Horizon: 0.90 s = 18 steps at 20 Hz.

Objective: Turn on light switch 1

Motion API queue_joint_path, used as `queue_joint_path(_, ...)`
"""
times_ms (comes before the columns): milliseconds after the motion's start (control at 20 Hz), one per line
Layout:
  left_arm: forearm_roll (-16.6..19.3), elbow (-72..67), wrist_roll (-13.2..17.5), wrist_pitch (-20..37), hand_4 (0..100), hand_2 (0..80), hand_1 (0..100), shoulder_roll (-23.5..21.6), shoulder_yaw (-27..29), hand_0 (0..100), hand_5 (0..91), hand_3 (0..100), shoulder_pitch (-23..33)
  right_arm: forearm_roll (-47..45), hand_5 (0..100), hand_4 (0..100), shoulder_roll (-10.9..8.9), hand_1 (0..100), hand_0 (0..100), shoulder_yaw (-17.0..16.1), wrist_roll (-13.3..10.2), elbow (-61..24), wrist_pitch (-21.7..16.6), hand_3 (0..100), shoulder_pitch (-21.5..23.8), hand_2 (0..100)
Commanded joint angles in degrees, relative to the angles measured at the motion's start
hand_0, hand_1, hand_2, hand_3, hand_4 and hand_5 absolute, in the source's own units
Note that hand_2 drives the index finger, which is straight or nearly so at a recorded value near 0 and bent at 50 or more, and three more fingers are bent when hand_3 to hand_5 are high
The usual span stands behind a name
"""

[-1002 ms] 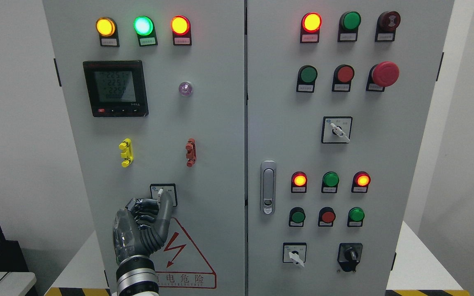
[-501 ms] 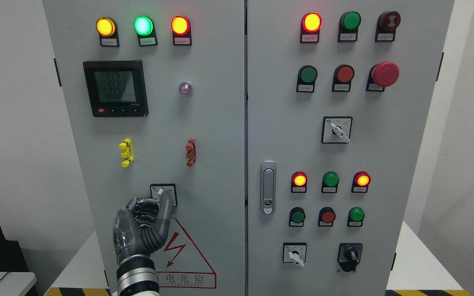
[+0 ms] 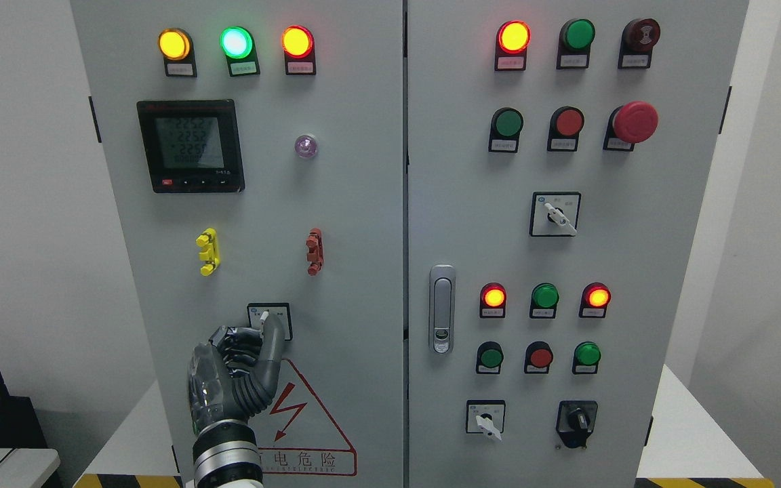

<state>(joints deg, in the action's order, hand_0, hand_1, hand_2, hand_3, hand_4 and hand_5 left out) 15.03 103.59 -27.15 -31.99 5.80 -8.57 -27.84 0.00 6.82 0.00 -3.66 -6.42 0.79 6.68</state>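
Light switch 1 is a small rotary selector [image 3: 264,316] on a black-framed plate low on the left cabinet door [image 3: 350,224]. Its white lever tip points up and slightly left. My left hand [image 3: 258,331] rises from the bottom edge and sits on the switch. One long finger [image 3: 272,339] lies up the lever's right side, and the other fingers are curled against its lower left. Most of the plate and knob is hidden behind the hand. The right hand is out of view.
Above the switch are a yellow [image 3: 207,251] and a red [image 3: 314,251] terminal block, a digital meter [image 3: 190,146] and three lit lamps. A warning triangle [image 3: 299,407] sits just below. The right door [image 3: 634,244] carries more lamps, buttons, selectors and a handle [image 3: 441,308].
The hand and the lever stand as they did a second ago. Only the digits on the meter have changed.
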Motion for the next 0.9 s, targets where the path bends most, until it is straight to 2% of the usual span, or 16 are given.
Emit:
queue_joint_path(0, 0.1, 0.0, 0.2, -0.5, 74, 57.9, 41, 0.0, 0.0, 33, 67.2, 72, 0.0, -1.4, 0, 0, 0.04, 39, 12, 1.0, 0.0, 0.0, 0.0, 0, 0.0, 0)
queue_joint_path(251, 0.2, 0.0, 0.2, -1.0, 75, 58.2, 39, 0.0, 0.0, 37, 67.4, 72, 0.0, -1.4, 0, 0, 0.04, 39, 12, 1.0, 0.0, 0.0, 0.0, 0, 0.0, 0)
queue_joint_path(852, 0.1, 0.0, 0.3, -1.1, 75, 58.7, 38, 0.0, 0.0, 40, 67.8, 73, -0.4, -1.4, 0, 0, 0.04, 39, 12, 1.0, 0.0, 0.0, 0.0, 0, 0.0, 0)
